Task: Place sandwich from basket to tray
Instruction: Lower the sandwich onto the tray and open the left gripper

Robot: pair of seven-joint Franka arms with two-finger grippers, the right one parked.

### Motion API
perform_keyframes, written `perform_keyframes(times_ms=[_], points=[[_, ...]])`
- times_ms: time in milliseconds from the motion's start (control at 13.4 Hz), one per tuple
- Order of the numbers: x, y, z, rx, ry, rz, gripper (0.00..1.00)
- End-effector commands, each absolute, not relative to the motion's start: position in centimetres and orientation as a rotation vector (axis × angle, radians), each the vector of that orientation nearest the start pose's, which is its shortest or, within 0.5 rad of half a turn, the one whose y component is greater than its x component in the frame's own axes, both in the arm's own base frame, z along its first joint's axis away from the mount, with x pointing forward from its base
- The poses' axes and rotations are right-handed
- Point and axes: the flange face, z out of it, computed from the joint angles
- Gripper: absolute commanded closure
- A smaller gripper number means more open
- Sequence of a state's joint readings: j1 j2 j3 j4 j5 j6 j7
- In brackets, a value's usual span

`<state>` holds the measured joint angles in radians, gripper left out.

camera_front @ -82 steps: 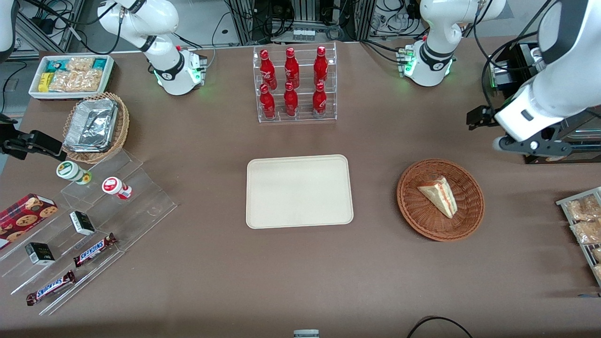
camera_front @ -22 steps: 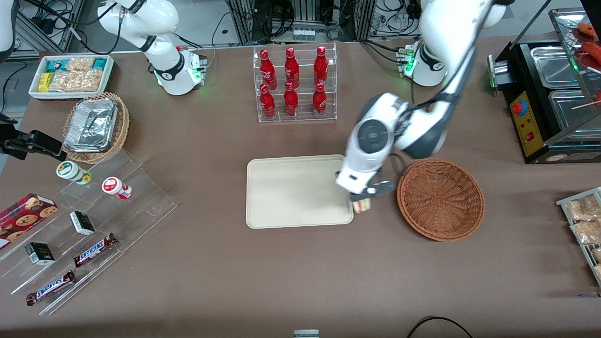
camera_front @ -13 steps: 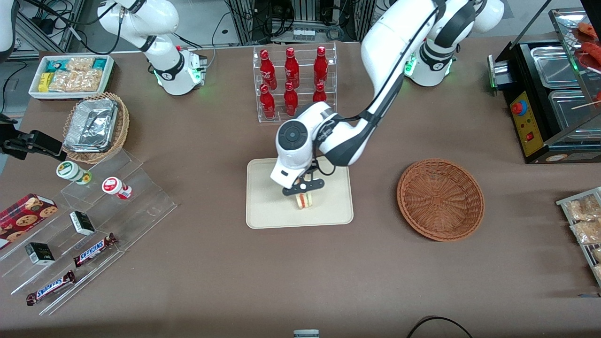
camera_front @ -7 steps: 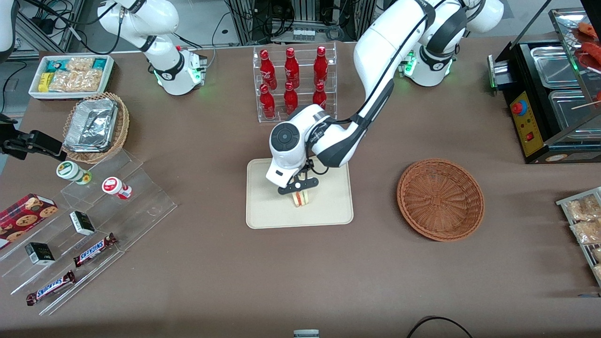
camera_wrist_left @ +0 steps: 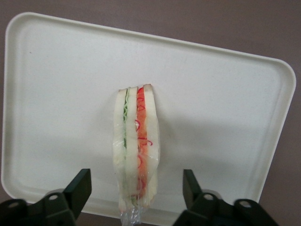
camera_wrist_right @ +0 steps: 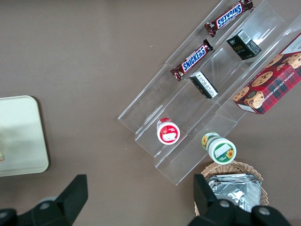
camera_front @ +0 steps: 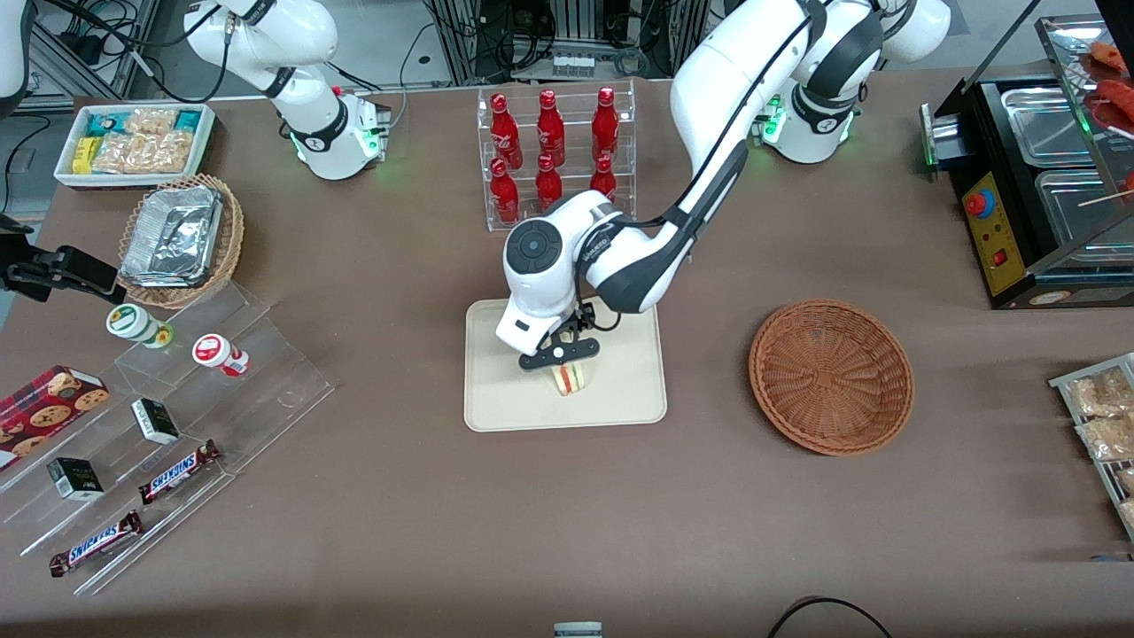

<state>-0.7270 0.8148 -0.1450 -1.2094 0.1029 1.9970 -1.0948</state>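
The sandwich [camera_front: 572, 379] [camera_wrist_left: 137, 141], a pale wedge with red and green layers in clear wrap, stands on edge on the cream tray [camera_front: 620, 394] [camera_wrist_left: 221, 108], in the half nearer the front camera. My left gripper [camera_front: 560, 356] [camera_wrist_left: 136, 178] hangs right over it and is open. One black finger [camera_wrist_left: 81, 184] stands on each side of the wedge, with a clear gap to the wrap on both sides. The reddish-brown wicker basket [camera_front: 831, 377] sits beside the tray toward the working arm's end of the table, with nothing in it.
A clear rack of red bottles [camera_front: 554, 159] stands farther from the front camera than the tray, close to my forearm. Acrylic steps with snack bars and cups [camera_front: 168, 416] lie toward the parked arm's end. A metal warmer [camera_front: 1036, 186] and bagged snacks [camera_front: 1103, 425] lie toward the working arm's end.
Since six seconds ago the sandwich left the basket and travelled in my gripper to the tray. Over the last half second the wrist has lifted slightly; the sandwich stays on the tray.
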Motion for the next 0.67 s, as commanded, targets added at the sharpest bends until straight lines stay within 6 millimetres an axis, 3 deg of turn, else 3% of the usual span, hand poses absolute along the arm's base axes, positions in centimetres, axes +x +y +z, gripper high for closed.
perform_keyframes(times_ms=[0,223,372,596], points=[[51.4,-53.9,33.9,-3.095,-0.290,-0.006,0.00],[54.4,-48.3,37.4,-3.064,-0.254,0.040,0.00],[55.7,-42.9,39.4,-3.058,-0.109,0.083,0.00],[56.7,-34.9,40.6,-3.059,-0.002,0.151,0.00]])
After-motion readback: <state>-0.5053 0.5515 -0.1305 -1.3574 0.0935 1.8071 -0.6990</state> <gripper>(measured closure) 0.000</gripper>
